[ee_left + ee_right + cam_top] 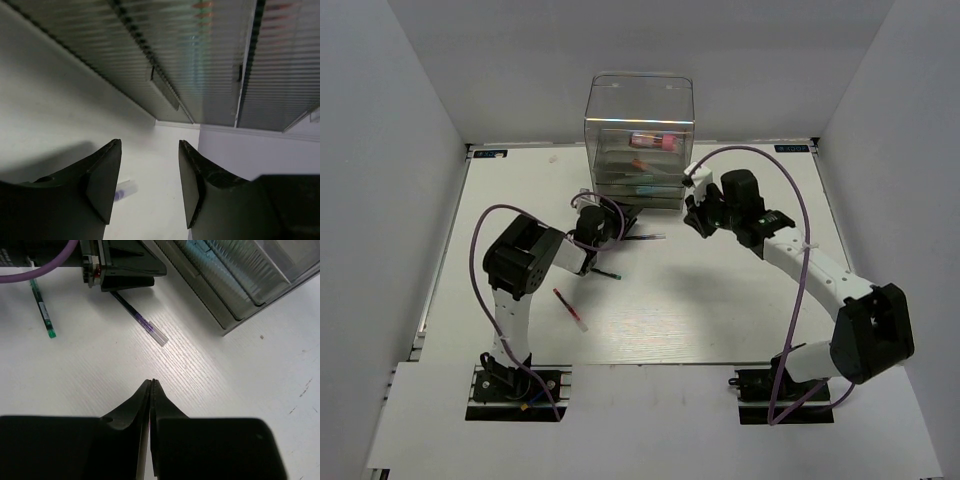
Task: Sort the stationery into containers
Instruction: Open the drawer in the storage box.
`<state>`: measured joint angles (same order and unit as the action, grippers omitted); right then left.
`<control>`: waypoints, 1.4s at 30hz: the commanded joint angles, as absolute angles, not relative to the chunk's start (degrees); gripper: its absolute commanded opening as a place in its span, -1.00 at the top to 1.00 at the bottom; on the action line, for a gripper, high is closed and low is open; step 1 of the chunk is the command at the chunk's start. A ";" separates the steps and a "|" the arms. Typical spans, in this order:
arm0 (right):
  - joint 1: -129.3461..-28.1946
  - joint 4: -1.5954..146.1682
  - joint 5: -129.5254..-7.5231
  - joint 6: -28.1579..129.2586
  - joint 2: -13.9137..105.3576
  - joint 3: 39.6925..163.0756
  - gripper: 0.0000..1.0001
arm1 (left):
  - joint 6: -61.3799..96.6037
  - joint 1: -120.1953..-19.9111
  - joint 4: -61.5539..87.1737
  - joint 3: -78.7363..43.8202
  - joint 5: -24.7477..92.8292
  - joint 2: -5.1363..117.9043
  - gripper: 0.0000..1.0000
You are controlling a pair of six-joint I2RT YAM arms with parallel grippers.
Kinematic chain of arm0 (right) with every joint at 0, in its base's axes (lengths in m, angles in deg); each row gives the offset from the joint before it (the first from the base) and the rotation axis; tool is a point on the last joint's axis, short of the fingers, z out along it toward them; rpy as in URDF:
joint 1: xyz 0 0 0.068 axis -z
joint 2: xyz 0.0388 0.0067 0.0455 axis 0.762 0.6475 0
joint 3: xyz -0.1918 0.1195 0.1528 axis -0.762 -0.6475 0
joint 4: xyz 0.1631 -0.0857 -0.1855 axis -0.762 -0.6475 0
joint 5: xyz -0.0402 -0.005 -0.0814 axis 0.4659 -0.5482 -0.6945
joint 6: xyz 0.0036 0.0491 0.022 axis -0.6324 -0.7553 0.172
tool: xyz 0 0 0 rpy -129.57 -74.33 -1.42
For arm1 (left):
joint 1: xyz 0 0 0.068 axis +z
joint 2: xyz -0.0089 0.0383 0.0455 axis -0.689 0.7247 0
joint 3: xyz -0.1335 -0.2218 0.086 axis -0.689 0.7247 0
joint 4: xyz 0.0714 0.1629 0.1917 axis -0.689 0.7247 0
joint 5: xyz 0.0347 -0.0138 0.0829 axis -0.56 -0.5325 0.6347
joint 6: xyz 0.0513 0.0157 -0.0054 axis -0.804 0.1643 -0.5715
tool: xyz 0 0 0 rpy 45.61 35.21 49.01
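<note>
Beneath the widely parted left gripper [150,144], a purple pen [124,190] is seen lying close to the drawer box [200,60].

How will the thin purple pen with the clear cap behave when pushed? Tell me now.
The thin purple pen with the clear cap looks round, so it would probably roll on the smooth white table if pushed sideways. Its straight, slim body suggests it is stiff and light.

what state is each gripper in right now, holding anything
Left gripper: open, nothing between the fingers.
Right gripper: closed, fingers pressed together, holding nothing.
</note>
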<state>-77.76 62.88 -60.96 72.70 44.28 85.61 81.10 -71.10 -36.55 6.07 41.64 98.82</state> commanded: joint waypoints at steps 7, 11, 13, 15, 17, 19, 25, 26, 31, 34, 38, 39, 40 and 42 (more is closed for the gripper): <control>-74.34 69.19 -54.81 71.08 37.85 82.62 0.84 | 82.06 -71.33 -38.00 -2.42 45.11 104.46 -0.19; -73.64 69.45 -53.84 71.16 38.12 82.35 0.84 | 82.06 -71.33 -35.72 -4.53 47.22 105.60 -0.14; -73.37 69.28 -52.88 71.16 38.29 82.35 0.84 | 82.06 -71.33 -35.18 -5.05 47.75 105.61 -0.09; -73.46 69.45 -52.70 71.16 38.47 82.26 0.84 | 81.53 -71.33 -35.18 -5.05 49.41 105.61 -0.07; -73.02 69.45 -52.43 71.25 38.56 82.09 0.84 | 81.53 -71.33 -36.32 -5.05 50.12 105.61 0.03; -73.02 69.54 -52.35 71.25 38.91 81.91 0.84 | 81.00 -71.33 -36.85 -5.05 50.12 105.61 0.05; -72.93 69.63 -51.91 71.43 39.70 81.65 0.84 | 80.48 -71.33 -37.56 -5.05 50.83 105.61 0.46; -72.93 69.72 -51.91 71.51 39.79 81.47 0.84 | 80.48 -71.33 -37.56 -4.53 50.83 105.61 0.56; -72.85 69.63 -51.91 71.60 40.49 81.30 0.84 | 79.25 -71.33 -39.48 -2.34 49.34 104.38 0.90; -72.67 69.80 -51.73 71.78 40.67 81.12 0.84 | 78.72 -71.33 -40.80 0.30 48.02 103.07 1.00; -72.67 69.72 -51.38 71.95 41.28 81.12 0.84 | 77.32 -71.85 -41.51 4.34 45.65 100.96 1.00; -72.76 69.80 -51.38 71.95 41.19 81.12 0.81 | 77.31 -72.38 -42.03 5.05 45.03 100.95 1.00; -72.67 69.81 -51.38 72.04 41.37 80.95 0.77 | 77.31 -72.38 -42.04 5.75 45.03 100.25 1.00; -72.67 69.72 -51.12 72.39 41.63 80.86 0.71 | 76.70 -72.99 -42.56 7.42 44.42 99.64 1.00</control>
<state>-72.91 67.49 -52.59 71.78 41.26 81.10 80.86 -72.22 -44.18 4.89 45.90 102.86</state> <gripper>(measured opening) 0.136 0.192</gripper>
